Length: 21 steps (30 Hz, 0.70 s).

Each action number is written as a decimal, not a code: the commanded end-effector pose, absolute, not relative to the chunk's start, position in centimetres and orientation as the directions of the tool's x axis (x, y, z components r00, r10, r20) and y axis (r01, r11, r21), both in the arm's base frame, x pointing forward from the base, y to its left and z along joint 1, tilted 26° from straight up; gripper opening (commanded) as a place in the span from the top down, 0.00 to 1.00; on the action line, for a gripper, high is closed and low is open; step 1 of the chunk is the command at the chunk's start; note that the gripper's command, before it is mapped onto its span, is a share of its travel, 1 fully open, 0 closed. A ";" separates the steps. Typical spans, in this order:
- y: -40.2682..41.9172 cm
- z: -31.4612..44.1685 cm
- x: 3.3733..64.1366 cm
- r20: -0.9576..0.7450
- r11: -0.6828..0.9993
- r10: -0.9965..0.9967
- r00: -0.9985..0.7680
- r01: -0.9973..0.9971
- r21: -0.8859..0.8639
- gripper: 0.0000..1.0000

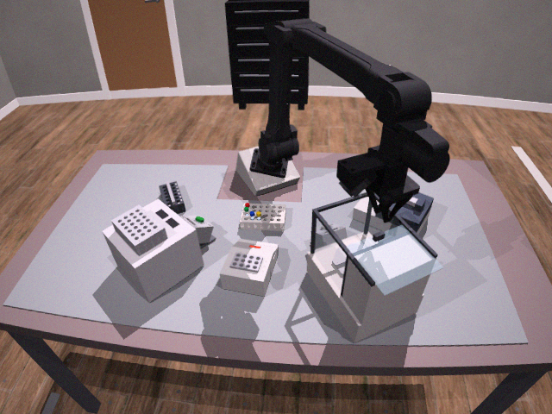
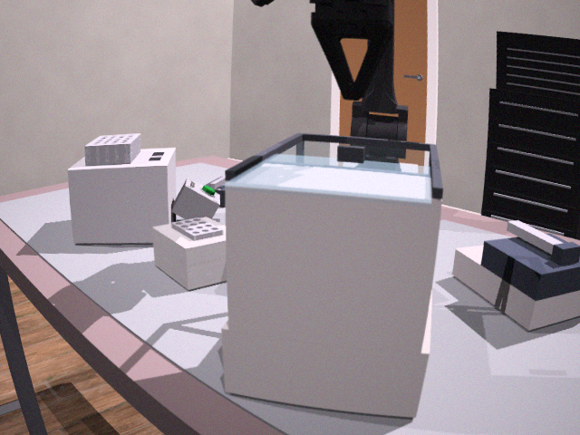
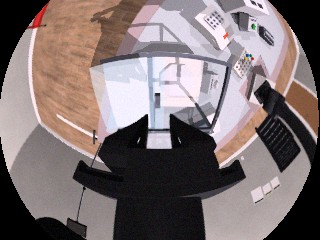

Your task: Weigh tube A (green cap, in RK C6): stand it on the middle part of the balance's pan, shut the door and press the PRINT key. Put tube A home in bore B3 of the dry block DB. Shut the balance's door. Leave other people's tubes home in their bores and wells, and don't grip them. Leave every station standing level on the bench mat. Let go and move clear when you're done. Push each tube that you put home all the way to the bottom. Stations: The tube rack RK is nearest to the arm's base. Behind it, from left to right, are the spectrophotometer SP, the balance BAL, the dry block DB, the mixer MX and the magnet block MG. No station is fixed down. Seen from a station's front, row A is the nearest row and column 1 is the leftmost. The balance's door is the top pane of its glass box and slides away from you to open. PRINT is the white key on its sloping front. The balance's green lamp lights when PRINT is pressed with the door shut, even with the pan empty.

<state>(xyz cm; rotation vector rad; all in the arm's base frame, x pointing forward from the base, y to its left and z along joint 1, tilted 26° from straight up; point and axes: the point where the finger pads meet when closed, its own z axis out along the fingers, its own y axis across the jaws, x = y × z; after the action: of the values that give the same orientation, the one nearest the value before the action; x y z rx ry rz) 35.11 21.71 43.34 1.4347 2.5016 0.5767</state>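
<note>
The balance's glass box (image 1: pixel 385 289) (image 2: pixel 327 299) stands with its top pane (image 1: pixel 397 254) (image 2: pixel 327 179) (image 3: pixel 127 95) slid partly back, overhanging the rear edge. The pane's dark handle (image 1: pixel 378 236) (image 2: pixel 350 153) (image 3: pixel 157 100) lies near mid-box. My gripper (image 1: pixel 386 218) (image 2: pixel 351 97) (image 3: pixel 159 117) hangs above it, partly open and empty, its fingertips clear of the handle. Tube A's green cap (image 1: pixel 246 209) shows in the rack (image 1: pixel 261 228), beside other caps. The dry block (image 1: pixel 242 281) (image 2: pixel 187 262) shows its bores on top. Whether the lamp is lit cannot be told.
A large white station (image 1: pixel 155 262) (image 2: pixel 121 206) with a many-holed block stands left in the top view. A small sloping box (image 1: pixel 201 230) (image 2: pixel 194 204) with a green top part and a dark slotted block (image 1: pixel 172 196) stand beyond it. The spectrophotometer (image 2: pixel 510 266) is beside the balance.
</note>
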 end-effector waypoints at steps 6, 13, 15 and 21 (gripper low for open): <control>21.1 47.2 35.1 0.019 0.437 0.860 -0.510 0.755 0.488 0.70; 18.5 44.1 35.0 -0.026 0.510 0.825 -0.564 0.726 0.462 0.64; 17.4 43.3 35.2 -0.033 0.521 0.819 -0.572 0.720 0.458 0.64; 14.3 41.0 35.4 -0.077 0.596 0.771 -0.632 0.675 0.435 0.64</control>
<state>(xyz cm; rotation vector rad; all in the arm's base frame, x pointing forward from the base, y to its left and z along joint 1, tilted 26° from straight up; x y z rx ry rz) 35.33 15.99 41.16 1.3252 2.5403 0.5376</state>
